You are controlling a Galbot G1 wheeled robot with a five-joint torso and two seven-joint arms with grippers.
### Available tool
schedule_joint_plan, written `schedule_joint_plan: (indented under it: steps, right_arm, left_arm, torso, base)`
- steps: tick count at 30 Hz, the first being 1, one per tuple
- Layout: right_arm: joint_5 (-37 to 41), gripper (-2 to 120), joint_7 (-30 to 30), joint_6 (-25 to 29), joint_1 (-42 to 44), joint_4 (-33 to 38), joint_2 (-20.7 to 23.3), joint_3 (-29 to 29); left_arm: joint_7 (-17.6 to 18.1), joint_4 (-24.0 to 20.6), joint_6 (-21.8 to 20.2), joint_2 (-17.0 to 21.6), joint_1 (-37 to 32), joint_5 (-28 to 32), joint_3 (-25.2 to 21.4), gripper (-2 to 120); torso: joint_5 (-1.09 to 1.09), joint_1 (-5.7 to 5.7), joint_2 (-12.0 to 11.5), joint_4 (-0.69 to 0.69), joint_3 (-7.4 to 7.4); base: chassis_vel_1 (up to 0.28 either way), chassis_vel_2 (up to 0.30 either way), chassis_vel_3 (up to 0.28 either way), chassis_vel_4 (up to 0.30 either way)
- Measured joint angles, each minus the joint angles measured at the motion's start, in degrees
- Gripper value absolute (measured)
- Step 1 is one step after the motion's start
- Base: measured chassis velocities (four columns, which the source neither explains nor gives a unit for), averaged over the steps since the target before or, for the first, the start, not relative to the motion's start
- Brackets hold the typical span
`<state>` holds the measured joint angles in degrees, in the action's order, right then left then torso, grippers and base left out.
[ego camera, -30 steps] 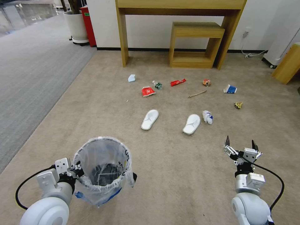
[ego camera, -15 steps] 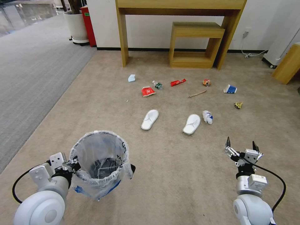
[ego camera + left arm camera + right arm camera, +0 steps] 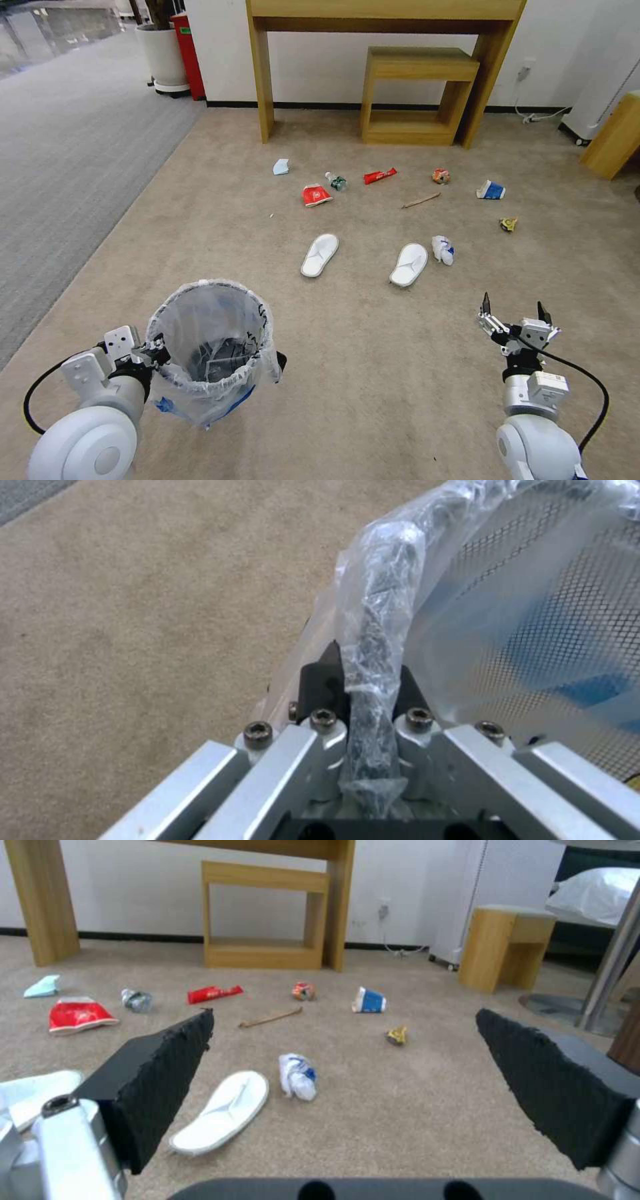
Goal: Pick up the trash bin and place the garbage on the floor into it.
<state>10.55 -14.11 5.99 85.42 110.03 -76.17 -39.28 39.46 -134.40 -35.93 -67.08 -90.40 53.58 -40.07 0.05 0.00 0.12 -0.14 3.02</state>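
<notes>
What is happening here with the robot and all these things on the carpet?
The left gripper holds the trash bin by its bagged rim, fingers shut on it. The right gripper hangs open over the floor, holding nothing. The garbage, such as two white slippers and a paper cup, lies ahead on the carpet.

Open carpet (image 3: 373, 360) lies between the right hand (image 3: 512, 312) and the slippers (image 3: 409, 264). Litter sits spread apart mid-frame; the bin (image 3: 208, 353) blocks the lower left.
</notes>
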Motion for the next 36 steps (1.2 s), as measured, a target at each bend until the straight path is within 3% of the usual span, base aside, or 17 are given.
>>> schedule_joint_plan:
  steps: [7,23,36]
  right_arm:
    - [0.11,100,0.15,0.02,-0.34,0.0,0.07,0.11]
    - [0.11,100,0.69,1.03,-0.66,-0.62,0.16,0.35]
    - [-0.49,97,0.9,0.5,-0.76,-0.84,0.61,0.06]
  left_arm:
    - [-0.13,0.05,0.08,-0.15,0.17,-0.23,0.12,2]
    - [-0.19,0.74,0.27,-0.37,0.62,-0.37,0.15,2]
    - [-0.24,1.65,0.39,-0.63,1.41,-0.54,0.15,2]
  torso:
    - [0.01,0.0,0.0,-0.01,0.0]
    - [-0.02,0.0,0.0,0.0,-0.01]
    - [0.0,0.0,0.0,0.0,0.0]
  base:
    - [0.039,0.035,-0.036,-0.032]
    - [0.179,0.183,-0.177,-0.17]
    - [0.006,0.006,-0.008,-0.003]
